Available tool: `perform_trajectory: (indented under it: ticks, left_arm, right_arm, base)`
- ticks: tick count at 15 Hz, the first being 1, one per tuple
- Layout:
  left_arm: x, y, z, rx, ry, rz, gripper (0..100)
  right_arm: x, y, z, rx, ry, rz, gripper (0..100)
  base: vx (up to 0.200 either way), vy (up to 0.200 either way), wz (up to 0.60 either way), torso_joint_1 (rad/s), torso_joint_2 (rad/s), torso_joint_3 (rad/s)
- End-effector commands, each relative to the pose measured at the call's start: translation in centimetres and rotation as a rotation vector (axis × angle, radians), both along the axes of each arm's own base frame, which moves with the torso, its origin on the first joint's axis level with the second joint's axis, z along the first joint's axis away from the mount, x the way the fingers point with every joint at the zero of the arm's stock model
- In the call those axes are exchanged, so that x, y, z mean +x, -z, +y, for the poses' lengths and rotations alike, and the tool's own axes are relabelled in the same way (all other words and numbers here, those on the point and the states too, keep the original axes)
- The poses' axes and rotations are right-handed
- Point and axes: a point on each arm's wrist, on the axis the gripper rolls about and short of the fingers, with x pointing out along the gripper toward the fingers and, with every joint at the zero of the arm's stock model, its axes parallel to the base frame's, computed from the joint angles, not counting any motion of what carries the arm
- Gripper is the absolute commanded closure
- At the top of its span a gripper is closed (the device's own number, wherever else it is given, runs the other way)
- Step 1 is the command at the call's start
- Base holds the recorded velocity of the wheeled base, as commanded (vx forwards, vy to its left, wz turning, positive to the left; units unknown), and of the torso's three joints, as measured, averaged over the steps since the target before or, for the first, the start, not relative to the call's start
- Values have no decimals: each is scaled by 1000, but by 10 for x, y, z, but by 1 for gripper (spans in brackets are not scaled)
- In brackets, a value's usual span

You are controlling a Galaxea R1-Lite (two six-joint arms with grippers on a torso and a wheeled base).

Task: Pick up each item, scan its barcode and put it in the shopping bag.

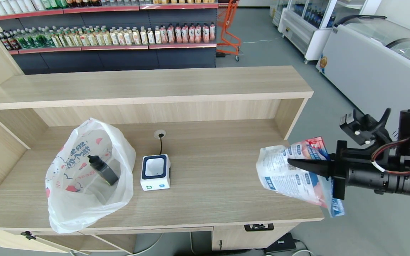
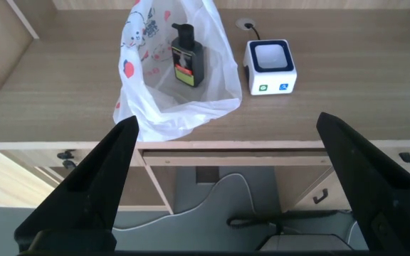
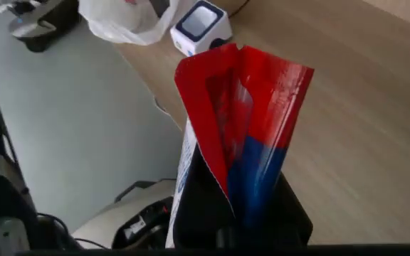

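The right gripper, at the right of the head view, is clamped on a printed snack packet, one finger lying across the packet's white face. We see the packet held in the air over the right-hand end of the wooden counter, not resting on it. In the right wrist view its red and blue end stands up out of the gripper. The scanner sits at the centre of the head view, well apart from the packet. Just beside it, at the lower left, the shopping bag lies open with a dark bottle inside. The left gripper hangs spread and empty off the near edge of the counter.

We judge the pick-up of this item done and its scan not yet made. The next move calls for carrying the packet toward the centre and turning its barcode to the scanner's window. We cannot tell which face bears the barcode.
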Motion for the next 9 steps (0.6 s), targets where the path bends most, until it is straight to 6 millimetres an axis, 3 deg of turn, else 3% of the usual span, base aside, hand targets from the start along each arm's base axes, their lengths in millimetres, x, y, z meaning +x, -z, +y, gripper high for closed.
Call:
perform_trajectory:
  ticks: [1, 4, 9]
  left_arm:
    - [0, 0, 0, 0, -1, 0, 0]
    - [0, 0, 0, 0, -1, 0, 0]
    - [0, 0, 0, 1, -1, 0, 0]
  right_arm:
    - [-12, -4, -17, -76, 111, -72, 100]
    - [-21, -3, -23, -192, 260, -140, 100]
    - [-24, 1, -23, -180, 251, -161, 100]
  base:
    - [0, 0, 0, 0, 0, 0]
    - [0, 0, 0, 0, 0, 0]
    - [0, 0, 0, 0, 0, 0]
